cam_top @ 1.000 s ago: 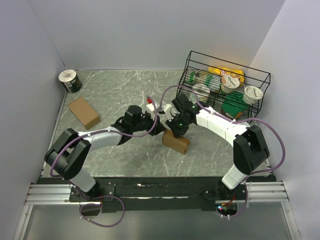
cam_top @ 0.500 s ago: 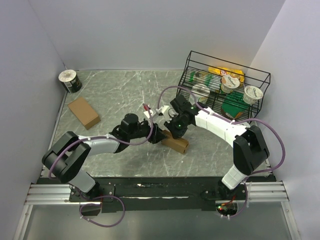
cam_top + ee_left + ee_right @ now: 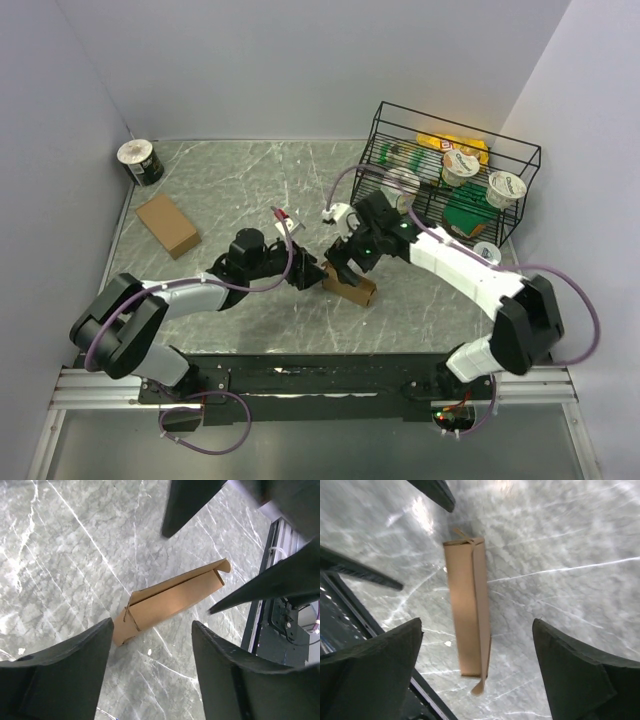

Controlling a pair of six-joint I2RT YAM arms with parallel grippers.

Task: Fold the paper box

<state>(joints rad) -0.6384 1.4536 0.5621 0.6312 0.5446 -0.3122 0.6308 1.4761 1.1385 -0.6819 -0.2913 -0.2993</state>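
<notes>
The paper box [image 3: 350, 286] is a narrow brown carton lying flat on the marble table, with a small flap sticking out at one end. It also shows in the left wrist view [image 3: 170, 602] and the right wrist view [image 3: 466, 610]. My left gripper [image 3: 306, 274] is open just left of the box, and nothing is between its fingers [image 3: 152, 624]. My right gripper [image 3: 345, 260] hovers open over the box's far side, its fingers wide on either side of the carton [image 3: 476, 622] without touching it.
A second brown box [image 3: 168, 225] lies at the left. A small can [image 3: 140, 162] stands in the far left corner. A black wire rack [image 3: 450, 170] with cups and packets stands at the back right, close behind my right arm.
Both grippers have opened and let go of the paper box, which now lies free on the table. My left gripper drew back to the left, and the right one lifted slightly.
</notes>
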